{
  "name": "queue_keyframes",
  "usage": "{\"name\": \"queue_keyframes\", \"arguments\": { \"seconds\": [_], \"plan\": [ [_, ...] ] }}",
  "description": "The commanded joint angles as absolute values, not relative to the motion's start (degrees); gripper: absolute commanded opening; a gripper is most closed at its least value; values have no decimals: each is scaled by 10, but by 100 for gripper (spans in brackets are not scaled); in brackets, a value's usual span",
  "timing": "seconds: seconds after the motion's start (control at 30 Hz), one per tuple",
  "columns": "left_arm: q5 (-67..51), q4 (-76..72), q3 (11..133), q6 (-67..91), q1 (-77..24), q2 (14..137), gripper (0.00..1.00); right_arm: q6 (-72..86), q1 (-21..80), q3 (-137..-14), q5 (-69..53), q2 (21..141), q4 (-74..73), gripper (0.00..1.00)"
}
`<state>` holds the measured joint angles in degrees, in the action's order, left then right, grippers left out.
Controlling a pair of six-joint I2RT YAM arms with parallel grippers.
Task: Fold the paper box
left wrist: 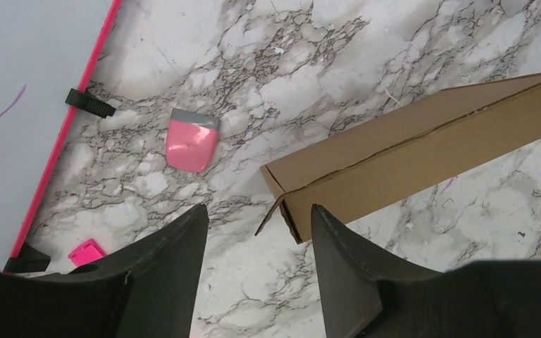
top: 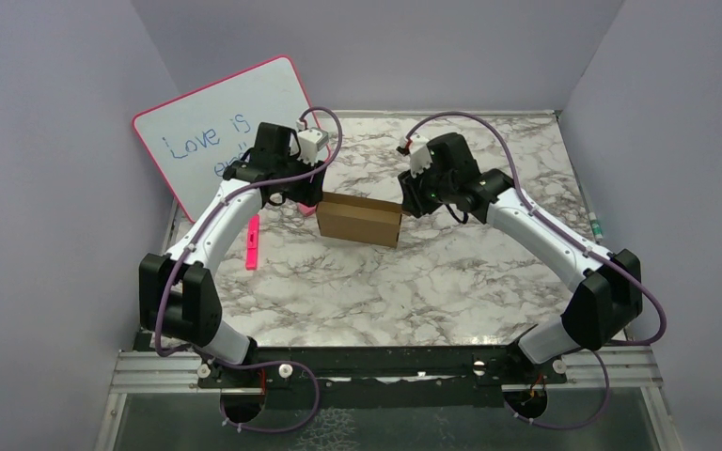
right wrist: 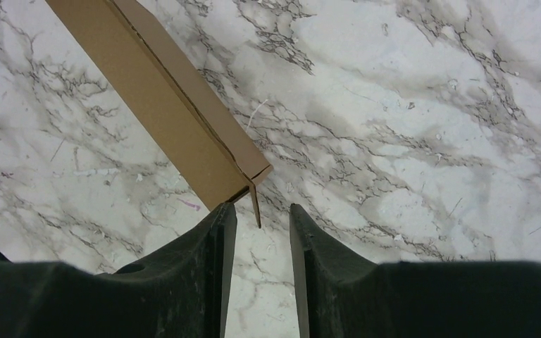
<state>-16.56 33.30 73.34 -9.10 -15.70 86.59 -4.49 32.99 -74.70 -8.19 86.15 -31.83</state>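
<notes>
The left gripper (left wrist: 258, 211) stood released, its two black fingers (left wrist: 176, 267) spread wide. The end corner of the paper box (top: 360, 218), with a small loose flap, lay in the gap between the fingertips and touched neither, so far as could be seen. The right gripper (right wrist: 260, 209) was unclenched too, though its jaws stood much closer together. The thin flap at the box's other end pointed down into that narrow gap, and whether it brushed a finger could not be told. The box itself lay on the marble-patterned table (top: 451, 282), toward the far side and directly between the two grippers. It was a long brown shape, open at the top. A pink eraser (left wrist: 192, 144) with a grey edge lay on the table near the left gripper, apart from the box. Beyond it, the pink-framed whiteboard (top: 221, 122) leaned at the left wall, blue handwriting on its face. A pink marker (top: 253, 242) lay on the table just beside the left arm's white forearm.
</notes>
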Motion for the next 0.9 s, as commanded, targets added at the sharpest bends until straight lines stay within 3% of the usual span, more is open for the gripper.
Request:
{"name": "queue_keyframes", "arguments": {
  "seconds": [0.0, 0.87],
  "plan": [
    [-194, 348, 762, -106, -153, 870, 56, -33, 328, -739, -89, 862, -291, 38],
    [-221, 354, 761, -99, -153, 892, 25, -12, 328, -723, -110, 876, -274, 24]
  ]
}}
